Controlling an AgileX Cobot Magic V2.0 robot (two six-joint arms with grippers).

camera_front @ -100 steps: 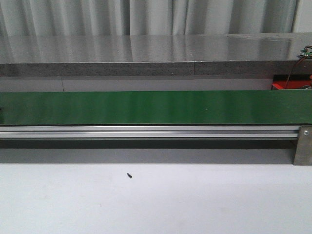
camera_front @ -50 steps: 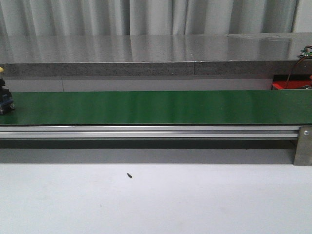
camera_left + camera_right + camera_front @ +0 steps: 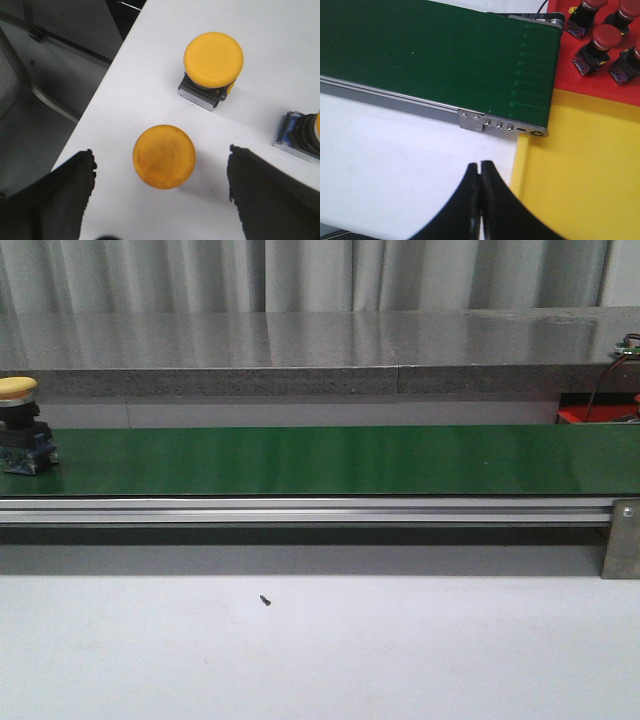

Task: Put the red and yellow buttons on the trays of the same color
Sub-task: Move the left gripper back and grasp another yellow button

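The left gripper (image 3: 161,187) is hanging with its fingers spread wide over a yellow button (image 3: 164,156) on the white table (image 3: 150,90). The right gripper (image 3: 480,200) is holding its fingers pressed together near the yellow tray (image 3: 580,170), with red buttons (image 3: 602,42) sitting on the red tray (image 3: 570,75). Another yellow button (image 3: 22,425) is sitting at the far left of the green conveyor belt (image 3: 340,460).
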